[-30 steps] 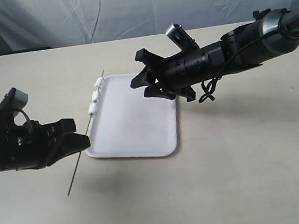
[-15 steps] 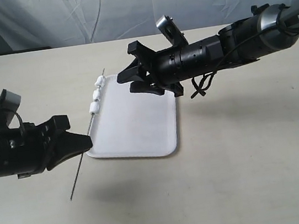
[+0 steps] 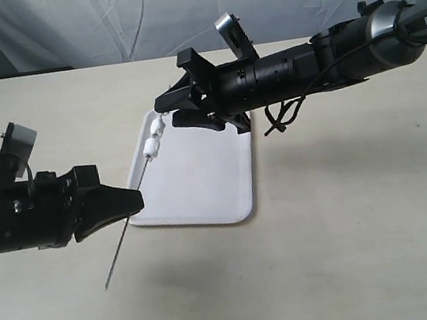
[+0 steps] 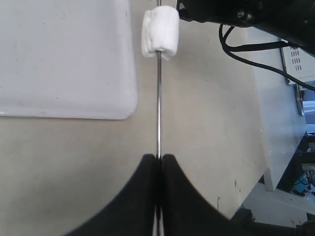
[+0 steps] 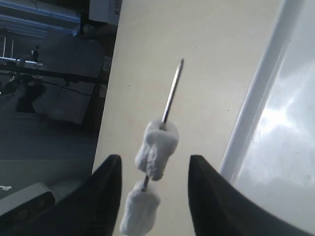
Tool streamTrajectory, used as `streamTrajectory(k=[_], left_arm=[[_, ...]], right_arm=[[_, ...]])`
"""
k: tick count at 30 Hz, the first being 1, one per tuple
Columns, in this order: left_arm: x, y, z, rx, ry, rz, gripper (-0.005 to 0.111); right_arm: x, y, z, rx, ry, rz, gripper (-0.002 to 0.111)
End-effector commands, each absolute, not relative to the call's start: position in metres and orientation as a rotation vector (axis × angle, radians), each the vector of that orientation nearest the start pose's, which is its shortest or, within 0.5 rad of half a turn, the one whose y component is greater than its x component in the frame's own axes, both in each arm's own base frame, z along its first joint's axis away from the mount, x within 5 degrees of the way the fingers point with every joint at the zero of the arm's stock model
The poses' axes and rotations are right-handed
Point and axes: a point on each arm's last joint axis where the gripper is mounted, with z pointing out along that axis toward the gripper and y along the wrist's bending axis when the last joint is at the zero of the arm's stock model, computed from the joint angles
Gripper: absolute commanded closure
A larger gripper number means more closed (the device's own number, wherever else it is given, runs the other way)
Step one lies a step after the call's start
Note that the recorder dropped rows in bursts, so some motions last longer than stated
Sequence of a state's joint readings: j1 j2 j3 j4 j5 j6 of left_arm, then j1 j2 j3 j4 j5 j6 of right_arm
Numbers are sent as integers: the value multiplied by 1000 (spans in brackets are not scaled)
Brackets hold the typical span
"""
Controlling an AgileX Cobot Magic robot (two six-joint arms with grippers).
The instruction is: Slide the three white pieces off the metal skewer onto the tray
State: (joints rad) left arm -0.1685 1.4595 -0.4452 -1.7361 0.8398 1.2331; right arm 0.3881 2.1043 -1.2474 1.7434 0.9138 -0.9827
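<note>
Over the last second my right gripper (image 3: 165, 112) has swung away from the tray's far edge and come across to the skewer's tip, while my left gripper (image 3: 132, 205) has carried the rod up and inward. That puts me in position to strip, I judge, though nothing has slid off yet. My left gripper (image 4: 158, 157) is closed tight on the metal skewer (image 4: 158, 98), with the rod running straight out ahead of my fingertips and its blunt end trailing behind them. My right gripper (image 5: 155, 158) is partly open, 1 finger on either side of the rod, touching nothing. The white pieces (image 3: 153, 140) sit bunched high on the skewer, just short of its point; my right wrist view shows 2 of them (image 5: 157, 147) between my fingers, the 3rd out of frame. The tray (image 3: 201, 185) lies just beside and below them, bare; whether they hang over its rim I cannot tell. Under both arms is a plain beige table (image 3: 350, 228), with pale cloth (image 3: 177, 14) hung behind it and dim clutter past the table's edge.
</note>
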Motion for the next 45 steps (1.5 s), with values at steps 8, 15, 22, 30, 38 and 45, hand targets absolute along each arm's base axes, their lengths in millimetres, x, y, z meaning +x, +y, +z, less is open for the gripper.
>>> streamTrajectory(k=[8, 15, 22, 30, 38, 45], left_arm=[[203, -105, 181, -28, 2364, -1365, 107], [203, -105, 181, -28, 2364, -1365, 107], [201, -104, 179, -36, 2373, -1364, 107], [190, -102, 169, -66, 2418, -1361, 107], [158, -97, 167, -72, 2420, -1383, 107], [132, -89, 156, -175, 2474, -1315, 107]], right_arm=[[366, 222, 160, -49, 2349, 1600, 66], [366, 222, 161, -54, 2346, 1611, 67], [366, 222, 161, -57, 2345, 1610, 89], [366, 222, 160, -58, 2345, 1607, 89], [373, 217, 154, -59, 2350, 1433, 89], [375, 216, 153, -68, 2353, 1400, 88]])
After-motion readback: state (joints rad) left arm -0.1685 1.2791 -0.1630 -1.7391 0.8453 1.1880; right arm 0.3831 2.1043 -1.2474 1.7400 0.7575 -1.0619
